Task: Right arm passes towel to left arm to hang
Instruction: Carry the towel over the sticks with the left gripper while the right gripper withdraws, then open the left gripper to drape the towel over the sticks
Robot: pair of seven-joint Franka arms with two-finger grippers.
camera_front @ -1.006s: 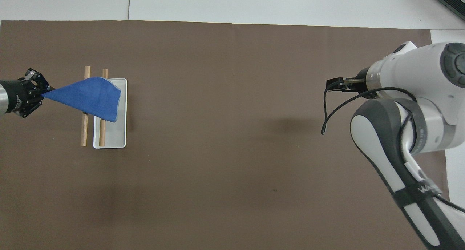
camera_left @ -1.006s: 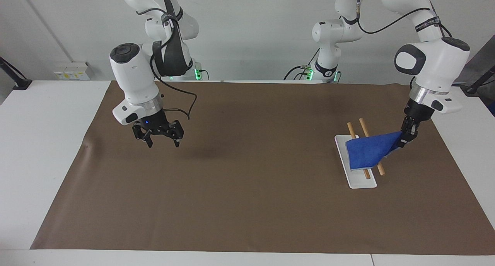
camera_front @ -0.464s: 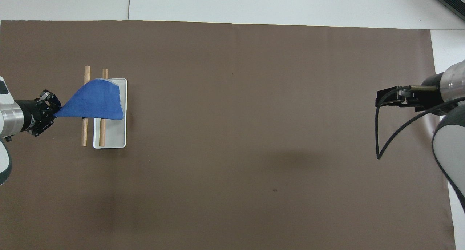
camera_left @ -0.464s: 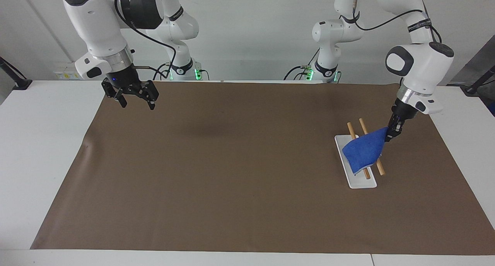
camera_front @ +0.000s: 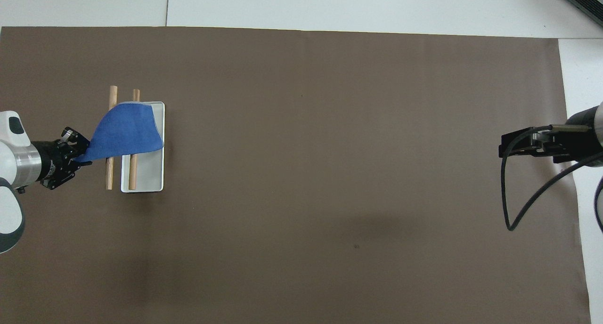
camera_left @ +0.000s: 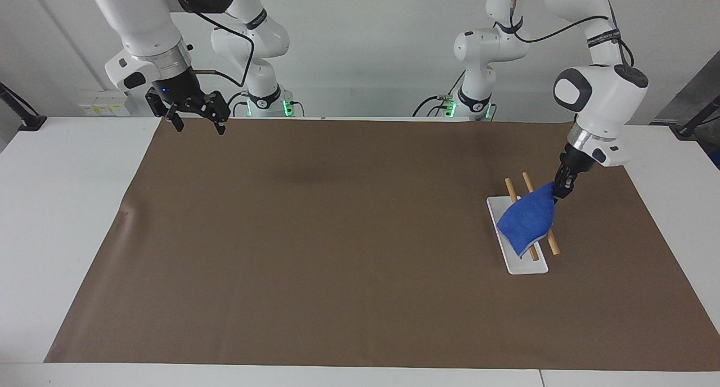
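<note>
The desk (camera_left: 67,218) is carrying a brown mat (camera_left: 337,263), and a small rack of two wooden rods (camera_front: 112,140) on a white base (camera_front: 147,175) is standing toward the left arm's end. The towel (camera_left: 527,220) is draping over both rods, its long axis running across them from the base up to one raised corner. The left gripper (camera_left: 559,188) is releasing that corner, fingers opening at the cloth beside the rods. The right gripper (camera_left: 194,114) is hanging over the mat's edge at the right arm's end, fingers spread and holding nothing. Compared with half a second ago, the left gripper is closer to the rack and the towel is bunching more; the right gripper is higher and nearer its base.
</note>
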